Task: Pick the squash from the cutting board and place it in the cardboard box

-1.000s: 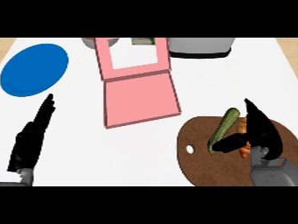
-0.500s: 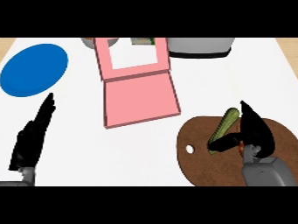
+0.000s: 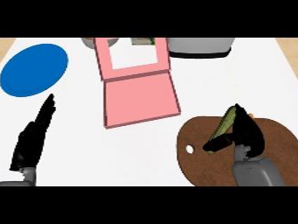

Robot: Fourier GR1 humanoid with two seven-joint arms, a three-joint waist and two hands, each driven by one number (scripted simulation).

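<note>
Low in the frame on the right, the right hand sits on the brown board. Its thumb sticks out to the left and its fingers bend round the squash. The squash is long and green. It lies tilted on the board, and most of its length shows past the fingers. A bit of something orange shows just right of the hand; what it is I cannot tell.

Low on the left, the left hand rests flat and open on the white worktop, fingers straight.

Higher up, in the middle, is the pink box with its lid open. It is well apart from the board.

What could go wrong? The squash is long and thin, so it may tip or slide out on the way. It could also bump the box wall.

Far up on the left is a blue plate. Far up on the right is a grey pot.
</note>
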